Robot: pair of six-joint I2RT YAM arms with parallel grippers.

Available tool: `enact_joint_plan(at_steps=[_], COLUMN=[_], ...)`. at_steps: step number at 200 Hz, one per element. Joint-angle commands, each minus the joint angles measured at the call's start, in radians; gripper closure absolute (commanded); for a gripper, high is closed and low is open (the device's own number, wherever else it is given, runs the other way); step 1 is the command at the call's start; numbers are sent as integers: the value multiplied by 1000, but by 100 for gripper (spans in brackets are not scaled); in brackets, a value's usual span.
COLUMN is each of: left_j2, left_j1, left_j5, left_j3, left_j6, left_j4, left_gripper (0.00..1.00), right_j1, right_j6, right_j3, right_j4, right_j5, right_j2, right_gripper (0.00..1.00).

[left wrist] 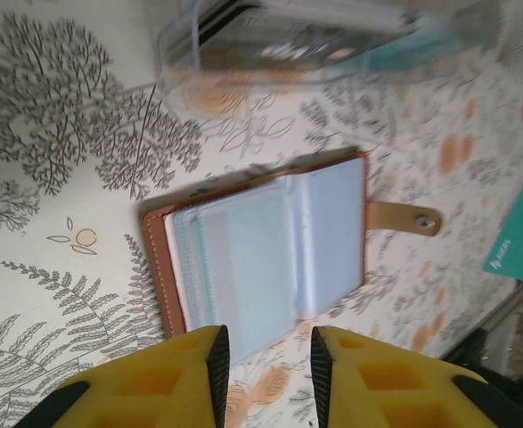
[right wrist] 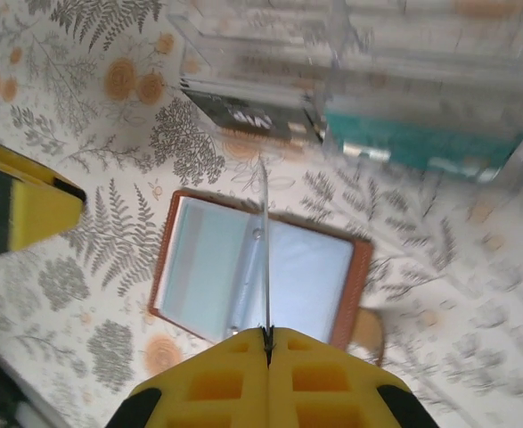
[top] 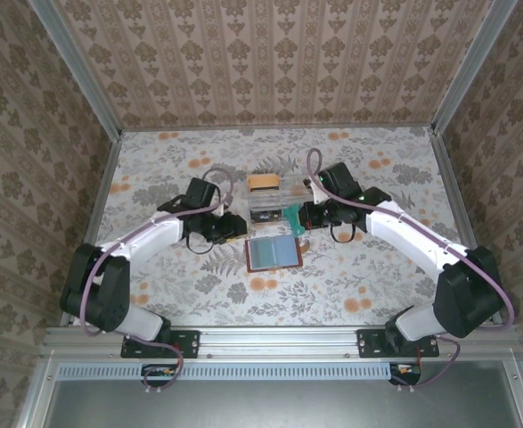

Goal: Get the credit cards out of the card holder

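**Two arms meet over an open card holder**

Both arms reach toward the middle of the floral tabletop (top: 154, 160), where the card holder (top: 271, 253) lies spread flat, its blue-grey lining up and its reddish-brown edge showing all round. A small strap with a snap (left wrist: 408, 218) sticks out from one side. Just behind it stands a clear plastic box (top: 274, 207), with a dark card (right wrist: 243, 111) and something teal (right wrist: 421, 138) inside.

The right gripper (top: 298, 217) hangs above the far right corner of the holder, its yellow fingers (right wrist: 332, 374) pressed together on a teal card (top: 291, 219), which its own camera sees edge-on as a thin upright line. The left gripper (top: 234, 227) hovers at the holder's left edge; its fingers (left wrist: 181, 374) stand a modest way apart with nothing between them, the open lining lying below the gap.
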Motion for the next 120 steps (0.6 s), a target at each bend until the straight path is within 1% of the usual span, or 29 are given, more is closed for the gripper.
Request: enact_joint_plan(at_steps=[1,15,28,47,57,67,71,91,100,120], left_j2=[-66,-102,-132,-172,-190,-207,-213,-235,-243,-263], left_j1=[47,68,87,112,124,137,141,162,170,182], left_j5=[44,49,54,66,71,73,75,84,84,80], left_j3=[31,31,30,20,11,0,-4,-19,-21,-24], left_j6=[18,22,25,36,42,43,43,47,49,58], left_j4=[-31,-32,-35,-41,-44,-47,-49,-60,-67,-87], left_gripper=[66,60,52,41,29,25,21,17,13,12], right_j1=[36,59,81,112,125,134,136,140,142,143], right_j6=[-299,-452,-594,-749,-824,-889,-915,-1028,-1075,-1149], right_j3=[78,102,124,150,164,169,169,168,178,174], right_j4=[-129,-138,-156,-154,-150,-134,-126,-90,-92,-62], right_j5=[131,193,243,348,388,422,430,477,505,532], right_j2=[6,27,48,77,94,108,113,150,180,215], right_gripper=[100,100,100,100,100,100,100,100,100,100])
